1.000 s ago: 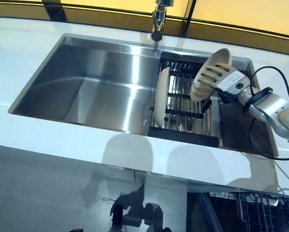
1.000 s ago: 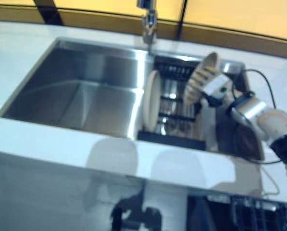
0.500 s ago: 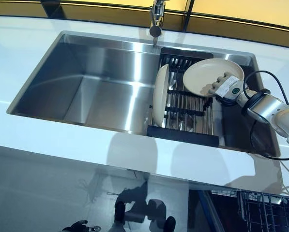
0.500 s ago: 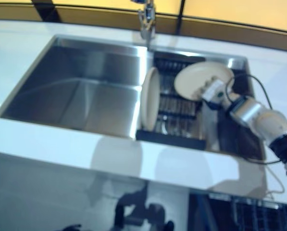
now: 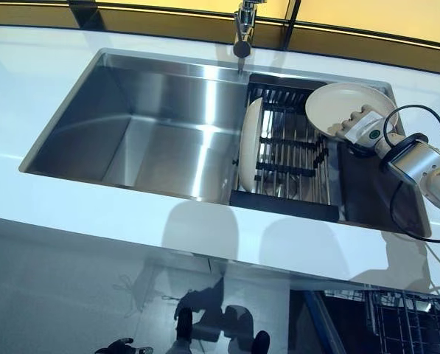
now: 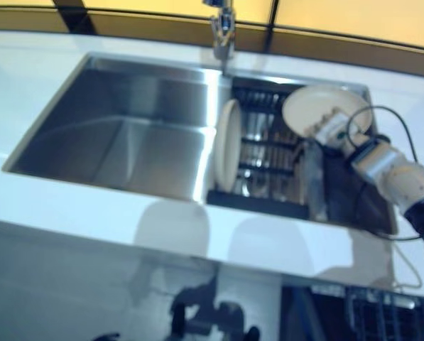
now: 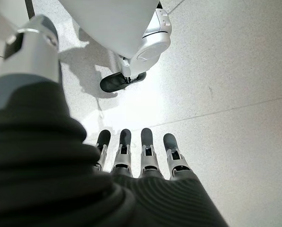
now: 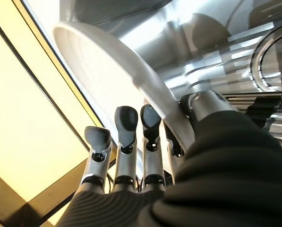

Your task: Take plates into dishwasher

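My right hand (image 5: 365, 128) is shut on the rim of a cream plate (image 5: 346, 105), with its fingers on one side and its thumb on the other, as the right wrist view shows (image 8: 113, 75). It holds the plate nearly flat, face up, above the right end of the sink. A second cream plate (image 5: 250, 144) stands on edge at the left end of a black dish rack (image 5: 289, 158) in the sink. My left hand (image 7: 141, 158) hangs open over the floor, empty, and shows in the left wrist view and at the bottom edge of the left eye view.
The steel sink (image 5: 153, 125) is set in a white counter (image 5: 94, 214), with a faucet (image 5: 242, 31) at its back edge. The wire basket of the dishwasher (image 5: 407, 324) shows below the counter at the lower right.
My right hand has turned the plate from tilted on edge over the rack to nearly flat, and carried it right, toward the sink's far right corner.
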`<state>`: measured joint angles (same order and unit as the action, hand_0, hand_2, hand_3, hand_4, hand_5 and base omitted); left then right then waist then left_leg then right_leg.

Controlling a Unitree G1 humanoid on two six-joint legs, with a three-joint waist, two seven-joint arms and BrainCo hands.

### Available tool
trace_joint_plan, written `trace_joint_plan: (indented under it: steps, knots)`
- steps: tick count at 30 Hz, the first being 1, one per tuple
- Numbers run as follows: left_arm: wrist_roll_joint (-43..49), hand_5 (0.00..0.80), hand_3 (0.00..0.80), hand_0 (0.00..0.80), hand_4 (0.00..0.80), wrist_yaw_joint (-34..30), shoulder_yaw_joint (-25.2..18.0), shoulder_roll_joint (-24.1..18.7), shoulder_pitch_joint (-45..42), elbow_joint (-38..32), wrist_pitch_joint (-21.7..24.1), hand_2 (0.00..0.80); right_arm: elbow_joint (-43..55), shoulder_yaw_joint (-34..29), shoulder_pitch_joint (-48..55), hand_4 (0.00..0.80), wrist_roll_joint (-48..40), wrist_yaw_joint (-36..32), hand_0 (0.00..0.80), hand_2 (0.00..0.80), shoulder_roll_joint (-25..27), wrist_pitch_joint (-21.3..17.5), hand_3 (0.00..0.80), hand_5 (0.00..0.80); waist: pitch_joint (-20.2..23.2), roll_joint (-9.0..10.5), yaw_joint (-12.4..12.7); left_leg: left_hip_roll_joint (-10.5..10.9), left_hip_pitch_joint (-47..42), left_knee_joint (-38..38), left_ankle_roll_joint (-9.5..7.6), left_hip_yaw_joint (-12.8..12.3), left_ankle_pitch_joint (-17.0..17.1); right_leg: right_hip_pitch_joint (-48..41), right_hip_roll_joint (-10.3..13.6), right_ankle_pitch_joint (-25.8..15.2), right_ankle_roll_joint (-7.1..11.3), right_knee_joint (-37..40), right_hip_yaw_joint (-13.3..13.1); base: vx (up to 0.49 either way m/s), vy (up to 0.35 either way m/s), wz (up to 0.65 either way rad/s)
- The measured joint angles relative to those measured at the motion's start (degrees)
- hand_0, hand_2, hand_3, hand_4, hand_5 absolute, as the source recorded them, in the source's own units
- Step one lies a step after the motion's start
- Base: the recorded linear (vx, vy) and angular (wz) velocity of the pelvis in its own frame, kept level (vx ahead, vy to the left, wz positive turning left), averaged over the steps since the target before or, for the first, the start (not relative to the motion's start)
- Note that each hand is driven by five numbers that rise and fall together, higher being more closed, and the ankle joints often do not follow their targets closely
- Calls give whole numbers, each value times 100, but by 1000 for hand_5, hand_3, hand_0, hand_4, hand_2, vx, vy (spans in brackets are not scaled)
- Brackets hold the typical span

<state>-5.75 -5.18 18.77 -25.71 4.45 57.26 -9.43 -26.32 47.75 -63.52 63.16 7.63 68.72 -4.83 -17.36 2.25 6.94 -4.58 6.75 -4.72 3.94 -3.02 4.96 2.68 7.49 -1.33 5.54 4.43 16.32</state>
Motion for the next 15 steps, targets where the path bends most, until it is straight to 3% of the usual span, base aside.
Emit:
trace_joint_plan:
  steps: [9,15]
  knots:
    - [18,0,0,0,0,8,-19,8,-18,4,-50,0,3,-452,8,800,-1449,465,800,800,187,305,800,800,56,31,-56,2,-102,-1,0,-12,0,-101,0,-38,6,3,-11,0,0,0]
    - [52,0,0,0,0,12,-29,44,-127,7,-144,0,23,-685,37,800,-1847,697,800,800,222,377,800,800,394,169,-136,-11,-241,-4,58,-52,-42,-236,-23,-41,7,42,-51,14,2,-3]
